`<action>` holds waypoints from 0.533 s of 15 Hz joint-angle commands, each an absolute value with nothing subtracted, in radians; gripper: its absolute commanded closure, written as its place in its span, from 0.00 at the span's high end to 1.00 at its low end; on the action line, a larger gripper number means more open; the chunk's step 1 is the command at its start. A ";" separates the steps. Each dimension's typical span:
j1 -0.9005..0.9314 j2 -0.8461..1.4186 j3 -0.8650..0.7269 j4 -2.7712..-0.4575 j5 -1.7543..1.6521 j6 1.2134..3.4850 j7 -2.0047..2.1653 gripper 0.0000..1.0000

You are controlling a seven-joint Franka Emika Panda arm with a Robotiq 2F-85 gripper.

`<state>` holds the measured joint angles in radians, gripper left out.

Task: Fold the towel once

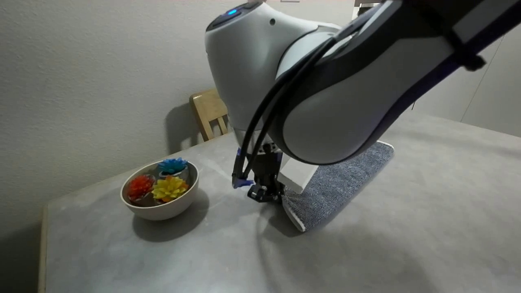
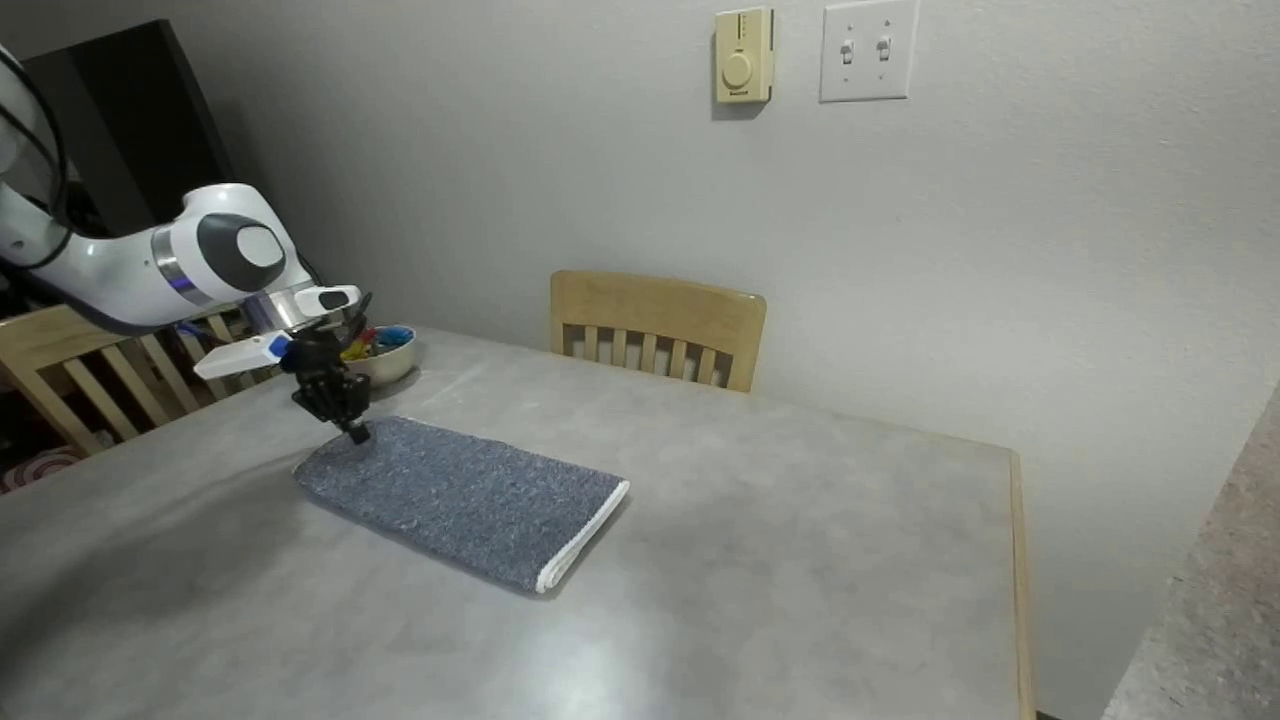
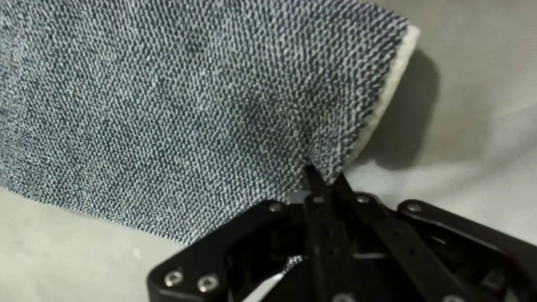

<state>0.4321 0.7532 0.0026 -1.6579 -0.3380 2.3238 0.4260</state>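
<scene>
The towel [image 1: 338, 185] is a blue-grey rectangle with whitish edge trim, lying on the table, and it shows in an exterior view [image 2: 470, 500] and in the wrist view [image 3: 180, 105]. My gripper [image 1: 281, 194] is at one short end of it; it also shows in an exterior view [image 2: 357, 434]. In the wrist view the fingertips [image 3: 325, 173] are nearly together, with the trimmed edge pinched and puckered between them. That end is raised a little, with a shadow under it. The far short end shows a thick trim edge. The arm hides part of the towel.
A cream bowl [image 1: 175, 209] with red, yellow and blue artificial succulents stands beside the gripper; it also shows in an exterior view [image 2: 388, 368]. A wooden chair [image 2: 660, 300] stands at the table's wall side. The table's end edge [image 2: 1018, 580] has wooden trim.
</scene>
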 commanded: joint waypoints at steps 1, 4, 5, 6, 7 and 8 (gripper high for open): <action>0.395 0.658 0.034 -1.739 -0.317 2.324 0.309 0.02; 0.377 0.581 0.042 -1.797 -0.321 2.311 0.247 0.02; 0.369 0.549 0.046 -1.818 -0.322 2.299 0.223 0.02; 0.361 0.518 0.050 -1.837 -0.323 2.284 0.200 0.02; 0.350 0.493 0.056 -1.854 -0.323 2.276 0.171 0.02; 0.340 0.465 0.062 -1.867 -0.321 2.258 0.144 0.02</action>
